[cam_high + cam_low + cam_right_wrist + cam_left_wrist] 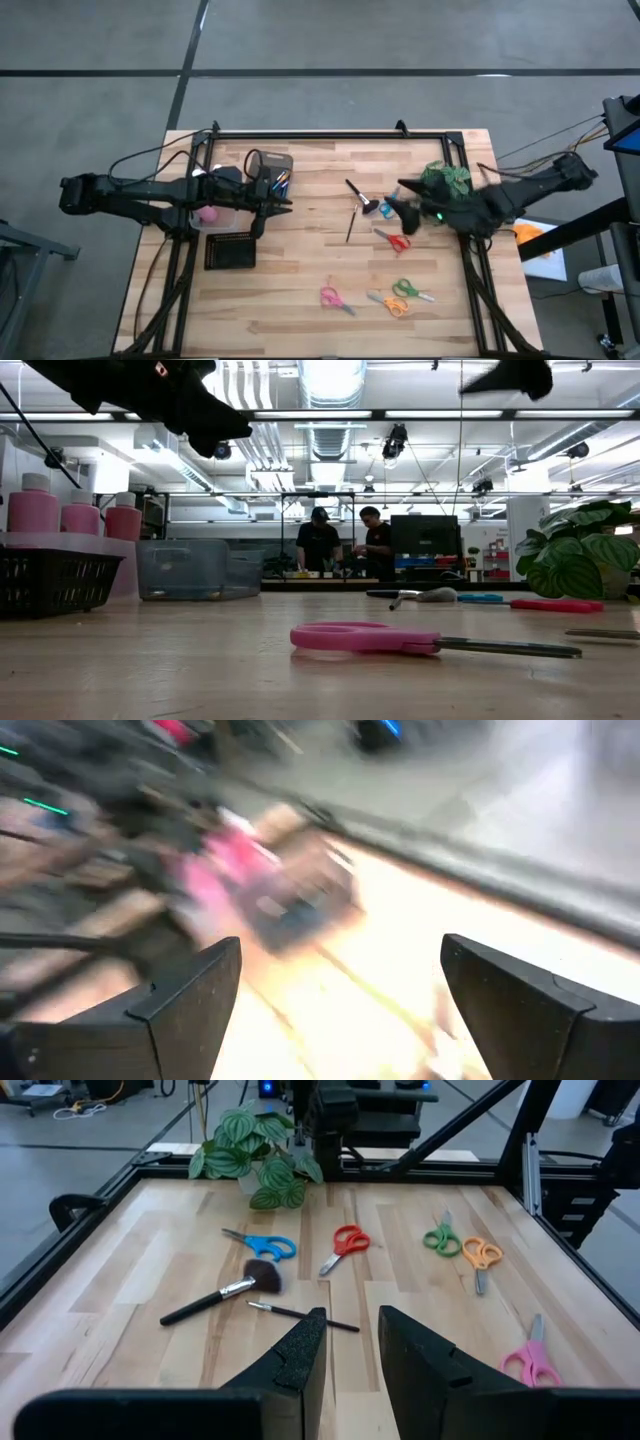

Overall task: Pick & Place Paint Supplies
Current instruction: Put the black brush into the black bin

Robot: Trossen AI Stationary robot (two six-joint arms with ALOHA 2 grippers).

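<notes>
Step in hand, as I judge it: fetching the loose brushes. My right tool hangs released, jaws wide, above the stubby black brush and a thin paintbrush lying mid-desk. My left tool is part-open, grasping nothing, near the pink bottles and bins. Next move: descend, straddle one brush, clench.

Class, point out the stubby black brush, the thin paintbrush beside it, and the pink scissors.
stubby black brush [215, 1297], left wrist view, on its handle.
thin paintbrush [300, 1316], left wrist view, mid-handle.
pink scissors [350, 638], low view, on the handles.
</notes>
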